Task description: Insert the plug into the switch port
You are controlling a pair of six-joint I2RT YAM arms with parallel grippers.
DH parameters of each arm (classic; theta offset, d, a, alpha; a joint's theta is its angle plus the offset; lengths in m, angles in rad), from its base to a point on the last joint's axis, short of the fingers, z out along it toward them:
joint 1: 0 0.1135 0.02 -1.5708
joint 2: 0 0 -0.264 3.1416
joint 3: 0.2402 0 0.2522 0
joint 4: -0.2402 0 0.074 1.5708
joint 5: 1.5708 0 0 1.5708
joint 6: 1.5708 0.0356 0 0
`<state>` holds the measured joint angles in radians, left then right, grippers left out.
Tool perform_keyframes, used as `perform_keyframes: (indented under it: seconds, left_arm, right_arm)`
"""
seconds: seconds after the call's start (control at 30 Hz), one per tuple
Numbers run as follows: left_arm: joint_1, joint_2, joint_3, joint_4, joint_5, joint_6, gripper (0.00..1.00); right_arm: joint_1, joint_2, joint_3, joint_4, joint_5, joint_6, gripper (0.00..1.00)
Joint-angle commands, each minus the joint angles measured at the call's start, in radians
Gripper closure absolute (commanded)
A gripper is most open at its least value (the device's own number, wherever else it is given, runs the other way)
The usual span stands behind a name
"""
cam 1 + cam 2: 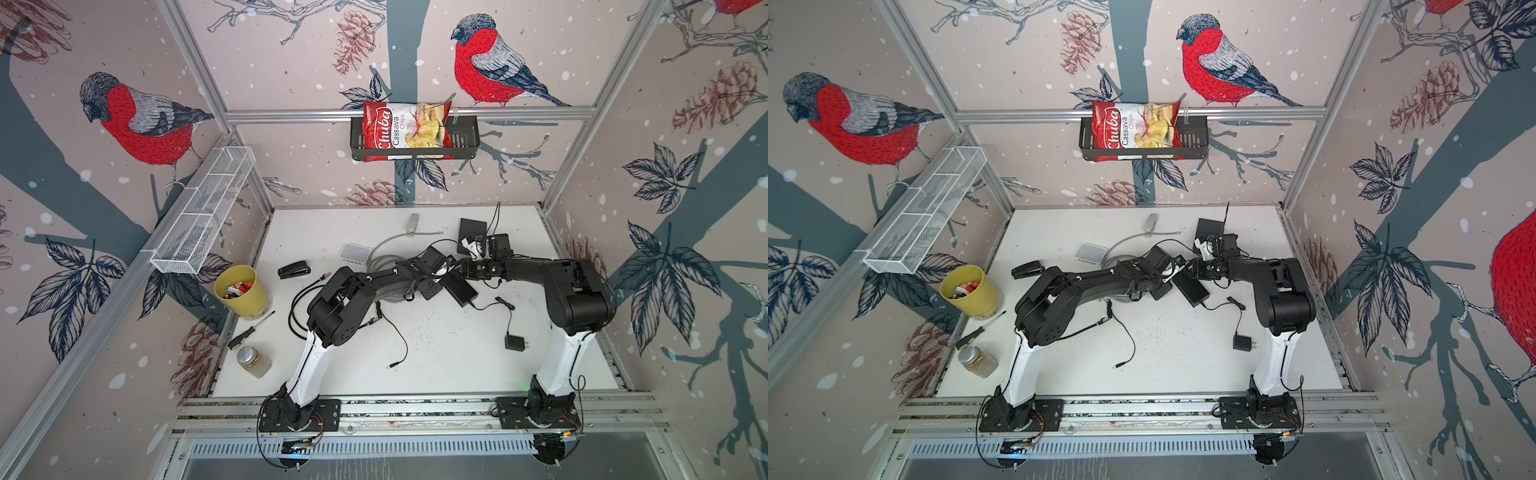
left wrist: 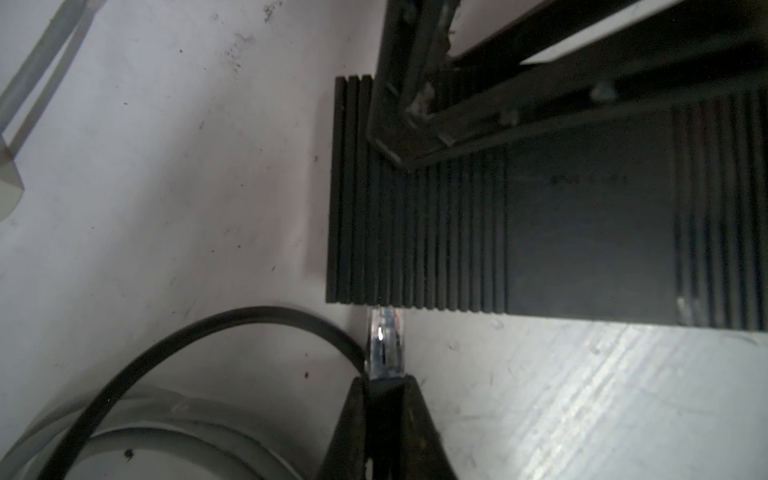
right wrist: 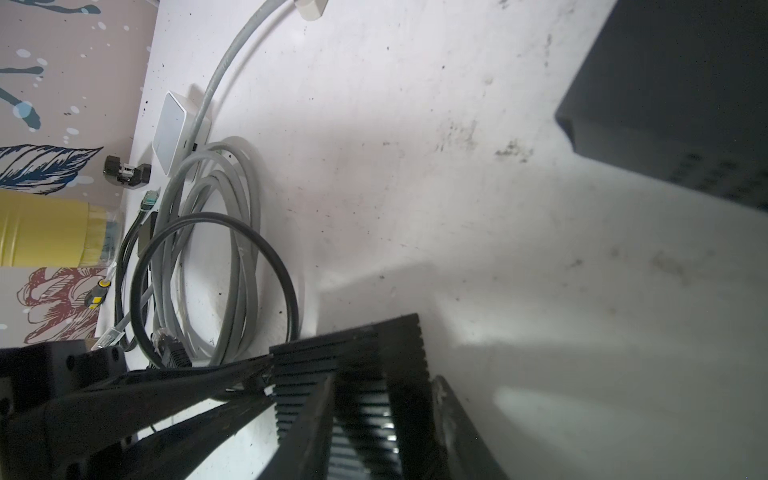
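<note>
Plug [image 2: 384,345], a clear connector on a black cable [image 2: 174,353], cannot be made out in the top views. It sits under the two wrists, which meet near the middle of the tabletop [image 1: 436,357], a little toward the right edge. The left arm [image 1: 332,316] rises from its base at the near edge, folds at the elbow and lays its forearm low toward the far right. It ends with the left gripper [image 1: 441,279] against the long side of the switch [image 1: 461,291]. The right arm [image 1: 577,303] stands up from its base, bends, and stretches its forearm toward the left edge, bringing the right gripper [image 1: 457,274] over the same black box.

From the left wrist, the left gripper's fingers [image 2: 351,415] are pinched tight on the plug's rear. The plug's front tip meets the switch's side, touching or just entering; how deep I cannot tell. The right gripper's fingers [image 2: 395,137] reach across the ribbed top.

From the right wrist, the right gripper's fingers straddle the switch's ribbed body, part-way apart and not yet closed on it. The left gripper comes in alongside. A coiled grey cable [image 3: 208,249] lies near on the tabletop.
</note>
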<state>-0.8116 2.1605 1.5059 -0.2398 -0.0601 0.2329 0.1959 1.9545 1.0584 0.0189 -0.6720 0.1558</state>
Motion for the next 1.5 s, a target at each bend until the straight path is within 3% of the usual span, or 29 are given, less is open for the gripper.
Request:
perform_keyframes:
  seconds: [0.0,1.47]
  left_arm:
    - [-0.001,0.007,0.007,-0.003,0.007,-0.006,0.93]
    - [-0.003,-0.022,-0.005,0.167,-0.024,0.017,0.93]
  right_arm:
    - [0.002,0.014,0.006,-0.025,0.009,-0.002,0.62]
    - [0.031,0.017,0.002,-0.090,-0.015,-0.098,0.64]
